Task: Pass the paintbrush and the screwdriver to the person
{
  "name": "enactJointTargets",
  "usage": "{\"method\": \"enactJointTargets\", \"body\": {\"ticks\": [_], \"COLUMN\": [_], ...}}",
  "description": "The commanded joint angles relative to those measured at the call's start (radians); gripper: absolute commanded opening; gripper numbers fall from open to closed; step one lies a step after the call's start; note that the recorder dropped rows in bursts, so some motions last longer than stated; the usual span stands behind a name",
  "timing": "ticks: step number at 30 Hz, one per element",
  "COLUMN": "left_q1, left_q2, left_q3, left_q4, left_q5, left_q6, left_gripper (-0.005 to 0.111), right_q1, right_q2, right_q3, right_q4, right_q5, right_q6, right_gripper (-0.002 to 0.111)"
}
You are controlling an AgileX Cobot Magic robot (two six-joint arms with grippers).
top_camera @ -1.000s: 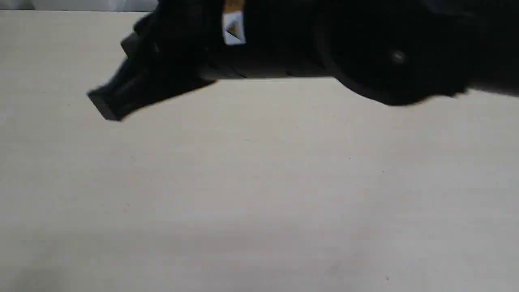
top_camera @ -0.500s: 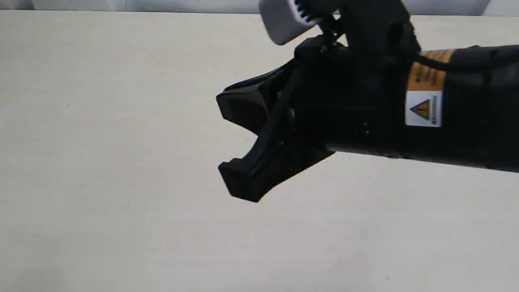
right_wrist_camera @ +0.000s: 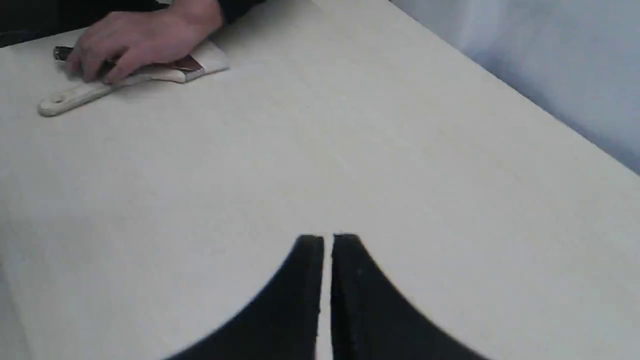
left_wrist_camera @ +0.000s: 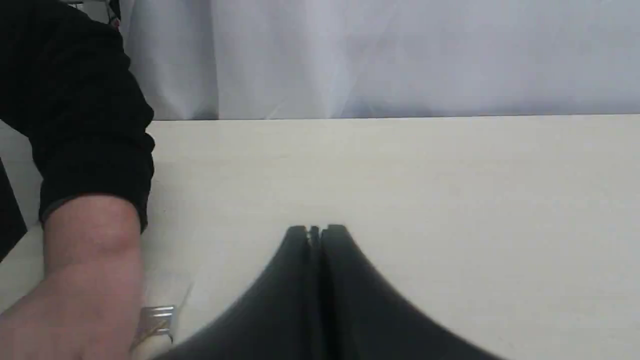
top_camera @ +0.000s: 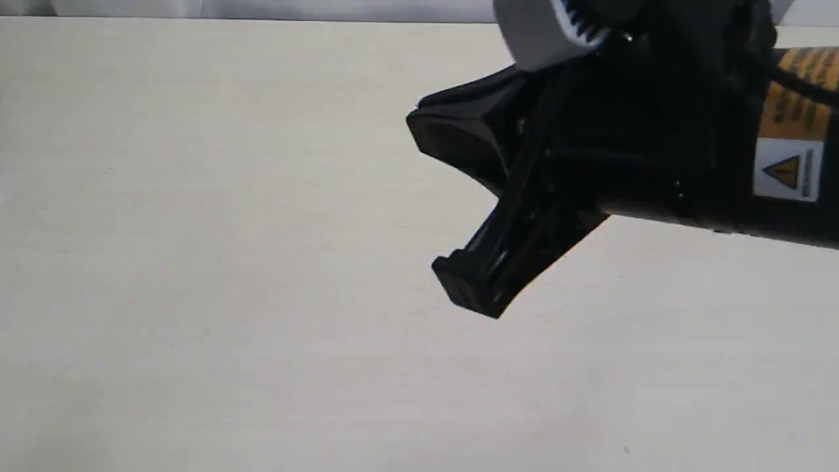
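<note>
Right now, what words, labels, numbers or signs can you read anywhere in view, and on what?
Orange label on the black arm: dark print, too blurred to read.
White label below it: a warning triangle; its text is unreadable.
Paintbrush: nothing readable; the person's hand partly covers it.

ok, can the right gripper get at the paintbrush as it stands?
Probably not yet: the person's hand lies over the paintbrush, only its ends bare. The table between it and the right gripper looks free.

The exterior view looks from close above the table (top_camera: pixel 196 295) toward its far edge; both wrist views, low over it, share the person's hand (right_wrist_camera: pixel 135 42).
</note>
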Motion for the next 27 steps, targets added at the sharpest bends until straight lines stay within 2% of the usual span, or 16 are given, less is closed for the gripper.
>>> {"method": "enactJointTargets", "body": {"ticks": [1,7,13,17,27], "left_q1": [-0.008,-0.008,-0.008,-0.008,-0.008], "left_q2": [-0.002,-0.002,-0.002,-0.002,-0.002], "left_q3": [0.002,0.002,0.002,0.002,0.002], "left_q4": [-0.003,-0.003,-0.003,-0.003,-0.001], "left_q5": [-0.006,-0.006,-0.006,-0.006,-0.007], "left_q6": [-0.002,-0.002,-0.002,-0.002,-0.002], "left_gripper": [0.0,0.0,0.0,0.0,0.0], "right_q1": [-0.081,-0.292,-0.526,-0.647,-0.897], "right_q2": [-0.033,-0.129,-0.268,-0.376,-0.649], "right_q3": [0.021,0.145,0.29,0.38,0.533], "right_q4": [0.004,0.014,0.014,0.014,0.022], "right_q5": [0.005,-0.148,-0.156,-0.156,-0.172], "right_q6": [0.055,0.04,0.001,-0.072,-0.077], "right_gripper": [0.005,0.005,0.005,0.005,0.005]}}
